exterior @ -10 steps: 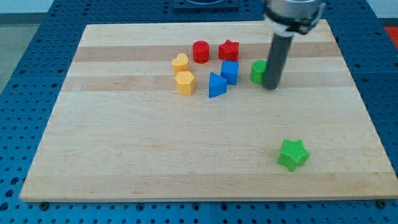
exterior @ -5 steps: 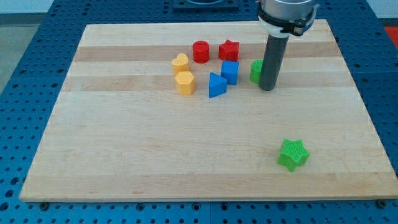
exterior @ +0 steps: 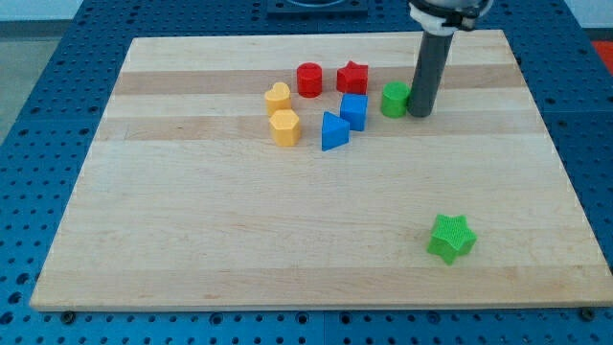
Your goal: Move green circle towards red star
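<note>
The green circle (exterior: 394,99) stands on the wooden board near the view's top, right of the middle. My tip (exterior: 420,113) rests on the board right beside it, touching its right side. The red star (exterior: 352,77) lies up and to the left of the green circle, with a small gap between them.
A red circle (exterior: 309,80) sits left of the red star. A blue cube (exterior: 354,110) and a blue triangle (exterior: 333,131) lie left of the green circle. Two yellow blocks (exterior: 278,97) (exterior: 284,126) stand further left. A green star (exterior: 451,238) lies at the lower right.
My tip has moved toward the view's top, and the green circle has slid a little up and left, closer to the red star. The other blocks have not moved.
</note>
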